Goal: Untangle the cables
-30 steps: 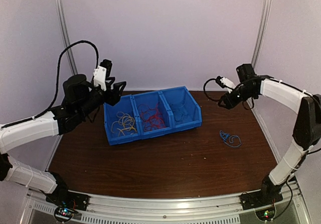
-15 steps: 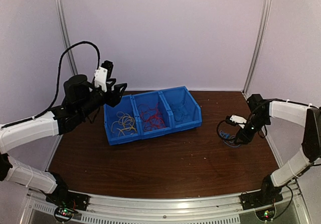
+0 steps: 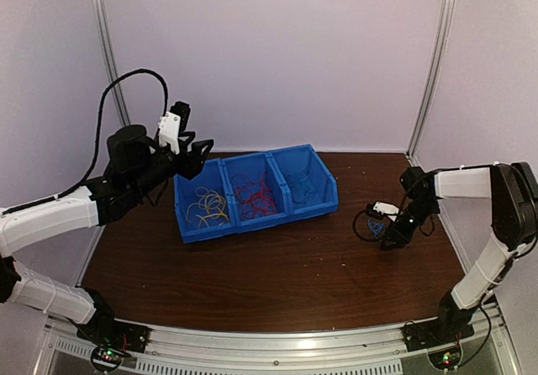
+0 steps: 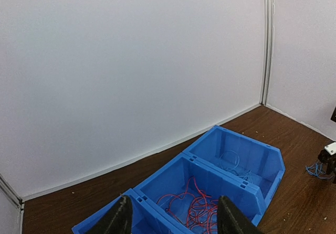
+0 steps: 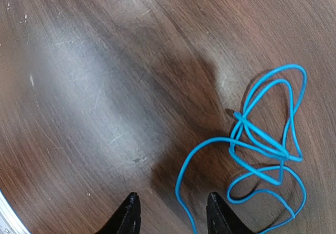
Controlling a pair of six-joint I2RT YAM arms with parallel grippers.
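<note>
A loose tangle of blue cables (image 5: 262,145) lies on the dark wood table at the right (image 3: 376,226). My right gripper (image 3: 388,235) hangs low over it, open, and one blue strand runs between its fingertips (image 5: 170,213) without being pinched. Yellow cables (image 3: 208,207), red cables (image 3: 255,197) and pale blue cables (image 3: 298,192) lie in separate compartments of a blue bin. My left gripper (image 3: 197,152) is raised by the bin's left end, open and empty (image 4: 173,218). Its wrist view looks down on the red cables (image 4: 202,205) and the pale blue cables (image 4: 233,163).
The blue three-compartment bin (image 3: 261,224) stands at the back centre of the table, angled, its dividers (image 4: 226,179) in the left wrist view. White walls with metal posts (image 3: 430,64) close in the back and sides. A metal rail runs along the near edge (image 3: 277,341).
My right arm came down from high at the back right to just above the loose blue cables on the table. The left arm has stayed still.
</note>
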